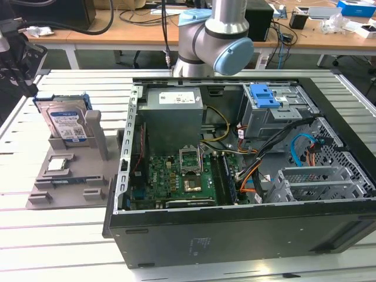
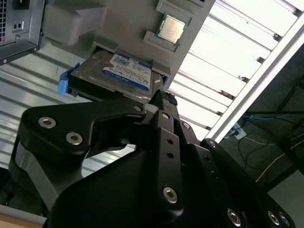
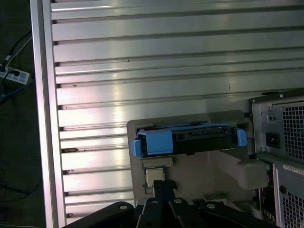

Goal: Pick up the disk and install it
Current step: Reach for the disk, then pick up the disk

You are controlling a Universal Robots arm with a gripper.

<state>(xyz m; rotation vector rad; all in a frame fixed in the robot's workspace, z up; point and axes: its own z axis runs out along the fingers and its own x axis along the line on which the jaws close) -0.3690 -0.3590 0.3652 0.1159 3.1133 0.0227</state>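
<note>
Exterior view: disk stands upright in grey holder, at the exterior view's left of the open PC case, apart from it.
Second wrist view: gripper fingers together, nothing held, near the disk.
First wrist view: disk sits in holder slot, chip beside it, gripper close by chip.

disk: bare silver metal, glossy paper label, blue plastic bracket. table: ribbed shiny aluminium. holder: matt grey plastic. computer case: matt black metal.
</note>
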